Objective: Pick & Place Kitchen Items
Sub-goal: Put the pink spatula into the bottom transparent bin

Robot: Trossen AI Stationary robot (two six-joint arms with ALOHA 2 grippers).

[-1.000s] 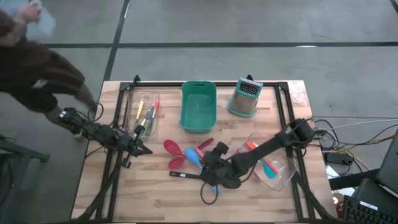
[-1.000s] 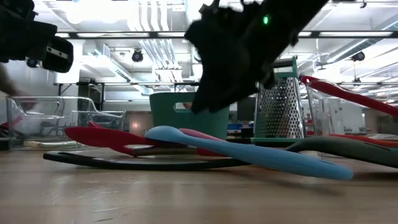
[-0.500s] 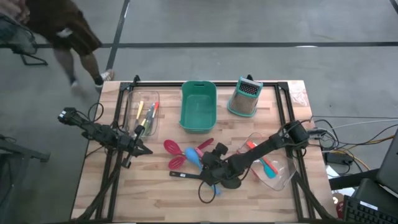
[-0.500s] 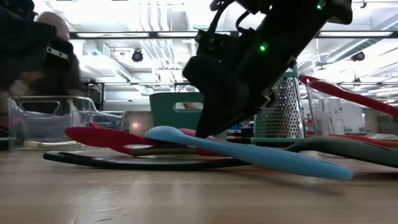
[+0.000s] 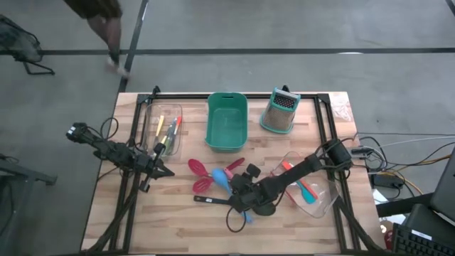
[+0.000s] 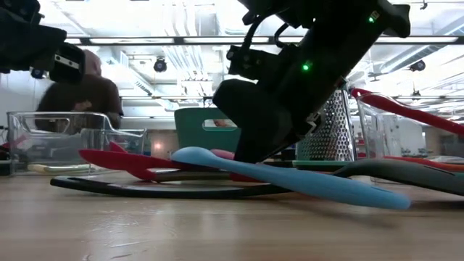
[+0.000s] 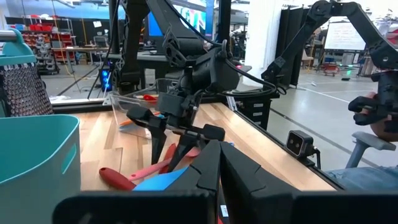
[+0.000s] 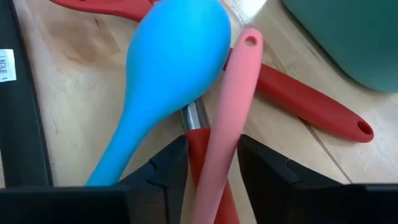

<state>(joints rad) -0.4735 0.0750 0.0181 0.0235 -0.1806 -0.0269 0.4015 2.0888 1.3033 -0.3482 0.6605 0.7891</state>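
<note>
Blue spoon (image 8: pixel 168 74), pink handle (image 8: pixel 227 118), red spatula (image 8: pixel 305 102), teal bin (image 5: pixel 227 121), pale striped wooden table (image 5: pixel 142 220)

Utensil pile (image 5: pixel 217 181) mid-table, bin (image 5: pixel 227 121) behind it, grater (image 5: pixel 280 112) right of bin

You're working in a robotics lab, not a kitchen.

Your butcher-block table (image 5: pixel 142 213) stands on a bare grey concrete floor (image 5: pixel 284 28). Beyond it you can see strip lights and exposed ceiling ducts (image 6: pixel 177 29), further dark robot arms on stands (image 7: pixel 348 25), red-stocked shelving (image 7: pixel 53 28), a whiteboard (image 7: pixel 344 36) and a person (image 6: pixel 83 98) walking past.
</note>
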